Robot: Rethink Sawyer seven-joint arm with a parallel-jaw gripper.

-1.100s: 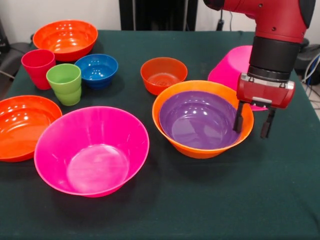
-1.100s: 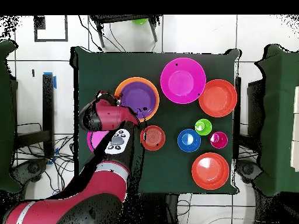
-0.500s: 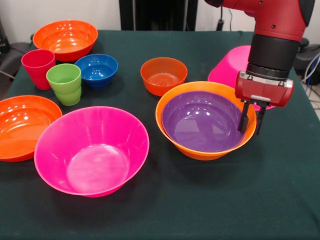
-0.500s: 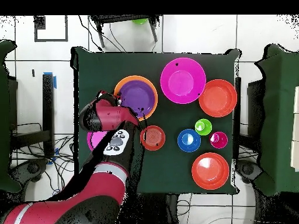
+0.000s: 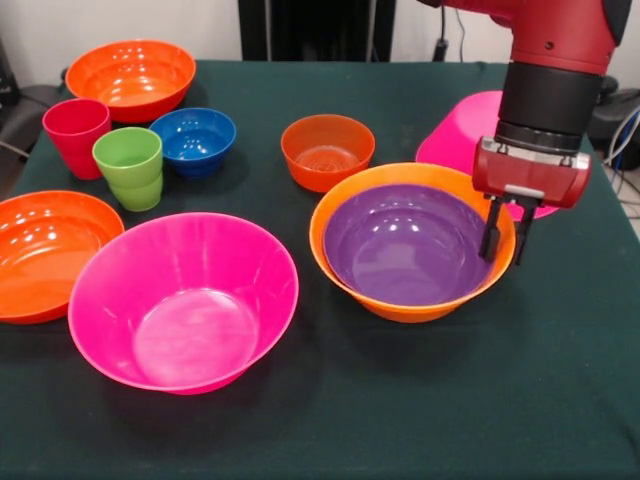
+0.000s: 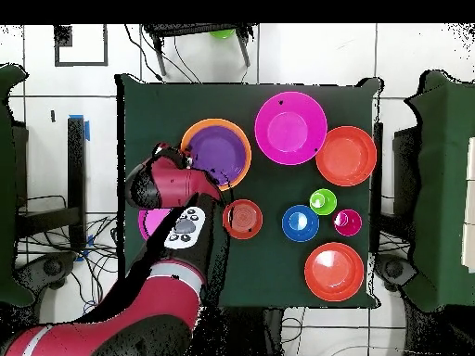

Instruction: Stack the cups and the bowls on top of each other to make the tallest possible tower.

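Observation:
My gripper (image 5: 505, 238) is shut on the right rim of the large orange bowl (image 5: 400, 305), one finger inside and one outside. A purple bowl (image 5: 405, 245) is nested in that orange bowl. Just behind them lies an upturned hot pink bowl (image 5: 465, 130), partly hidden by the arm. A second hot pink bowl (image 5: 183, 300) sits upright at the front left. The red cup (image 5: 76, 135) and the green cup (image 5: 129, 167) stand side by side at the left. In the overhead view the arm covers the gripper beside the orange bowl (image 6: 215, 124).
A small red-orange bowl (image 5: 327, 150) and a small blue bowl (image 5: 193, 140) sit mid-table. One shallow red-orange bowl (image 5: 130, 78) is at the far left corner, another (image 5: 45, 250) at the left edge. Dark green cloth (image 5: 450, 420) covers the table.
The gripper went from open, straddling the orange bowl's right rim, to shut on it. It has risen slightly, and the orange and purple bowls have shifted a little to the right.

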